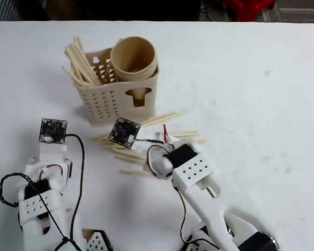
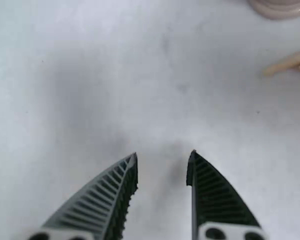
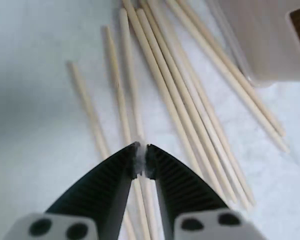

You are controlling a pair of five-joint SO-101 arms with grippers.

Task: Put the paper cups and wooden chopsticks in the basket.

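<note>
A beige slotted basket [image 1: 118, 97] stands at the table's middle back and holds a paper cup [image 1: 134, 57] and a bundle of wooden chopsticks [image 1: 81, 63]. Several loose chopsticks [image 1: 126, 155] lie on the table in front of the basket, also seen fanned out in the right wrist view [image 3: 165, 85]. My right gripper [image 3: 140, 152] is down among them, its jaws pinched together on one chopstick [image 3: 126, 90] close to the basket [image 3: 270, 40]. My left gripper [image 2: 162, 160] hovers open over bare table, left of the pile, with a chopstick end [image 2: 290, 62] off to one side.
The white table [image 1: 251, 94] is bare to the right and behind the basket. Cables hang from both arms near the front edge. The right arm's body [image 1: 193, 170] lies across the pile's near side.
</note>
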